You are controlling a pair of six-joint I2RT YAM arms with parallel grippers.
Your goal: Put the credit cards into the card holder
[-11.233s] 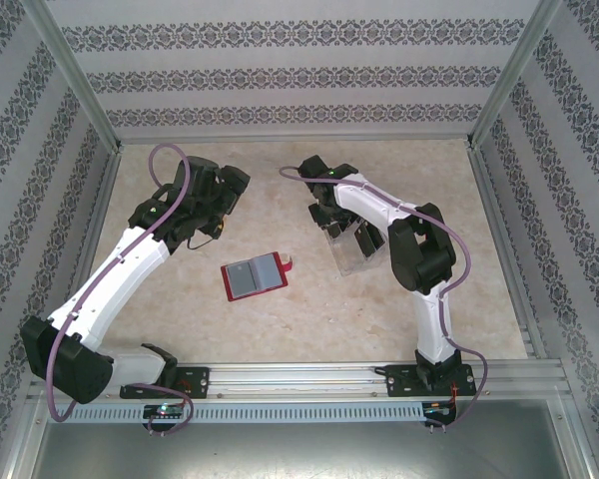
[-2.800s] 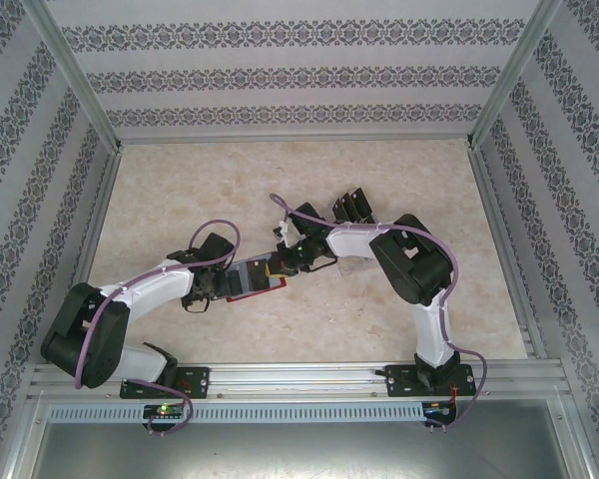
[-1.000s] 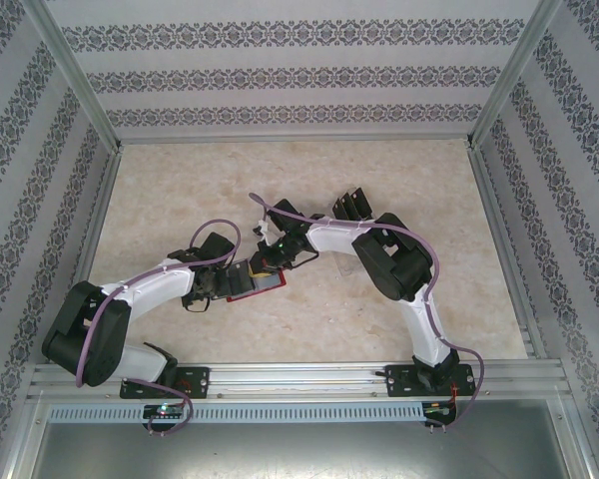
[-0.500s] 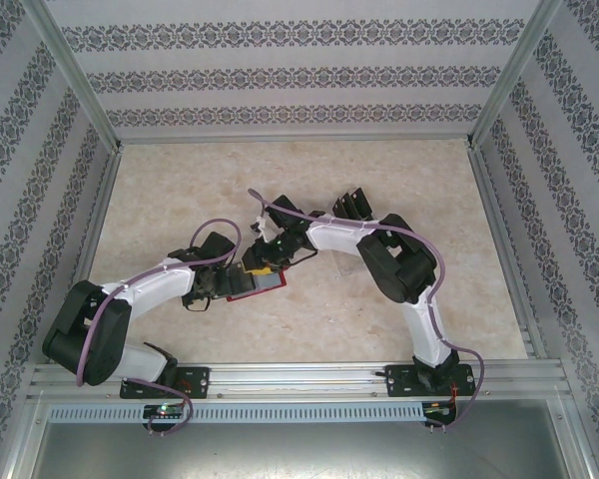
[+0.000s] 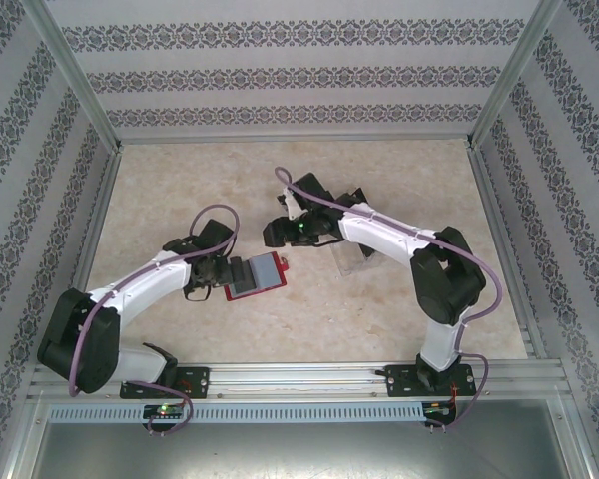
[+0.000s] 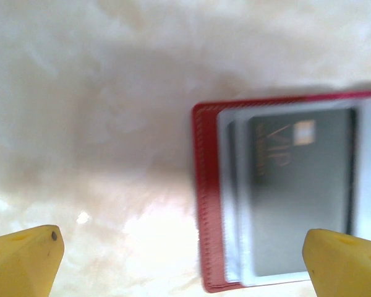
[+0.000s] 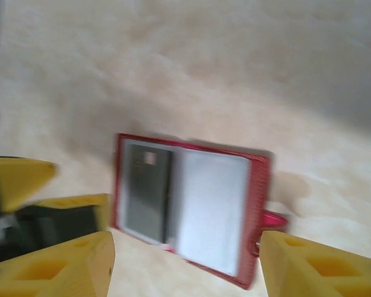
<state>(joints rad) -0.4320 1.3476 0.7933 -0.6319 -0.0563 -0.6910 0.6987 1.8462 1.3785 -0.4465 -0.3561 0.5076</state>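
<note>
The red card holder (image 5: 261, 273) lies open on the table, a little left of centre. A dark credit card (image 6: 297, 192) (image 7: 147, 192) sits in its clear sleeve, on the page nearest the left arm. My left gripper (image 5: 218, 274) is open at the holder's left edge. One yellow fingertip (image 6: 25, 260) is over bare table and the other (image 6: 346, 263) is over the holder's corner. My right gripper (image 5: 277, 232) hangs open above and behind the holder (image 7: 191, 207), with nothing between its fingertips (image 7: 62, 266).
A clear plastic rack (image 5: 351, 261) stands right of the holder, partly under the right forearm, with dark cards (image 5: 353, 196) showing behind the arm. Patterned walls and metal rails enclose the table. Bare marble-look tabletop (image 5: 180, 190) lies at the back left.
My right gripper has opened and pulled up and back from the holder, leaving the dark card in the sleeve. The left gripper stays open at the holder's left edge.
</note>
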